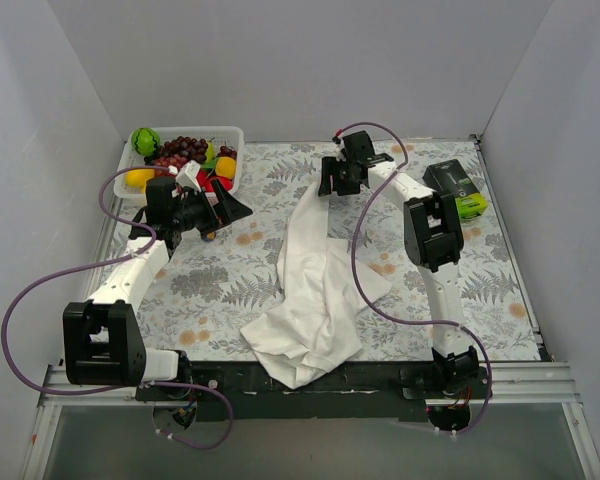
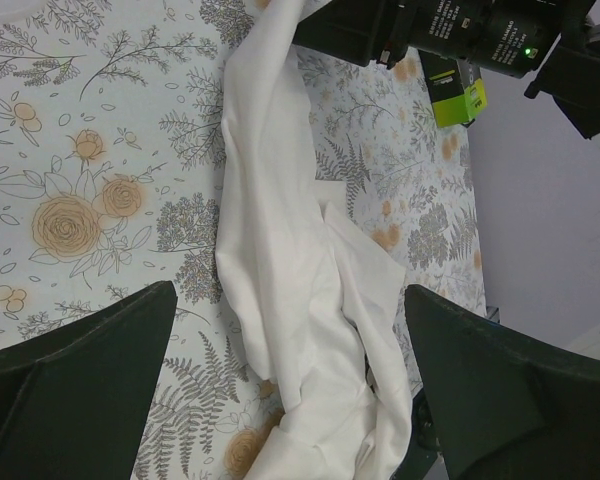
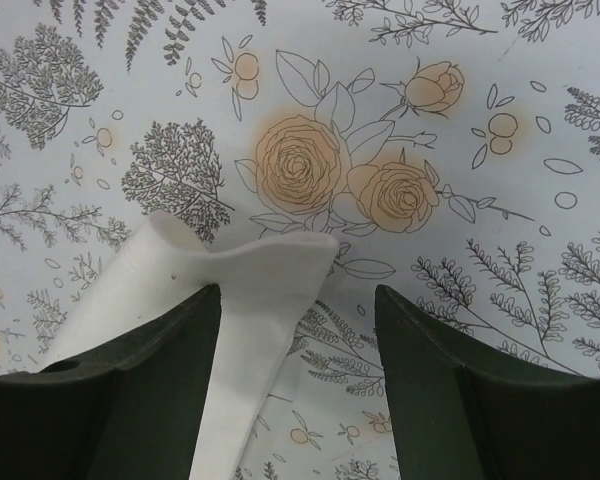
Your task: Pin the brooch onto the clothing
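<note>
White lettering on the black arm housing (image 2: pixel 450 25) is too blurred to read.

The crumpled white T-shirt (image 2: pixel 280 290) is cut off by the left wrist view's lower edge; in the right wrist view most of it is outside the frame.

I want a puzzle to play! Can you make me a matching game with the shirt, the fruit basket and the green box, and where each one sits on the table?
Things:
1. T-shirt
2. fruit basket
3. green box

Places:
a. far left corner
b. far right side
c. middle, crumpled

Pairs: 1-c, 2-a, 3-b
</note>
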You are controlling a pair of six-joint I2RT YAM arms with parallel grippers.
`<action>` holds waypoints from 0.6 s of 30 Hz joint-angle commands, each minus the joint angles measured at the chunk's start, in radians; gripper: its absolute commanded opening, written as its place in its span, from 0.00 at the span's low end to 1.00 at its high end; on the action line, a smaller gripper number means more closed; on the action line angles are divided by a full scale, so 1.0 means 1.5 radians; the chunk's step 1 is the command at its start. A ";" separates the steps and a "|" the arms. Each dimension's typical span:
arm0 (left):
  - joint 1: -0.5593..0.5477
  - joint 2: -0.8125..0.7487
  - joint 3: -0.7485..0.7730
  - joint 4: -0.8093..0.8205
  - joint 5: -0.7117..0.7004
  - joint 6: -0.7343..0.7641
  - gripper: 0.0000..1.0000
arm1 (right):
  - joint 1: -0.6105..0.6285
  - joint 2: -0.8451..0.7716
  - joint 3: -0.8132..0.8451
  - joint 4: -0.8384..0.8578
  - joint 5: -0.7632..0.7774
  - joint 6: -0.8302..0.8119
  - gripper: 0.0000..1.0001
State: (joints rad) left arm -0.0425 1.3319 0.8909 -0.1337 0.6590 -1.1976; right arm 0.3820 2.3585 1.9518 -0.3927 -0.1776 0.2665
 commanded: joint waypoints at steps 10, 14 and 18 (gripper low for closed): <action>0.005 -0.012 -0.006 0.009 0.011 0.002 0.98 | 0.045 0.100 0.148 -0.089 0.095 0.006 0.63; 0.005 -0.013 -0.008 0.011 0.010 0.001 0.98 | 0.050 0.113 0.147 -0.117 0.100 0.012 0.47; 0.006 -0.012 -0.006 0.011 0.011 0.000 0.98 | 0.059 0.117 0.137 -0.130 0.094 0.005 0.36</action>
State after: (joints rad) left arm -0.0410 1.3319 0.8906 -0.1287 0.6621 -1.2003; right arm 0.4599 2.4912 2.1559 -0.4961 -0.0433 0.2764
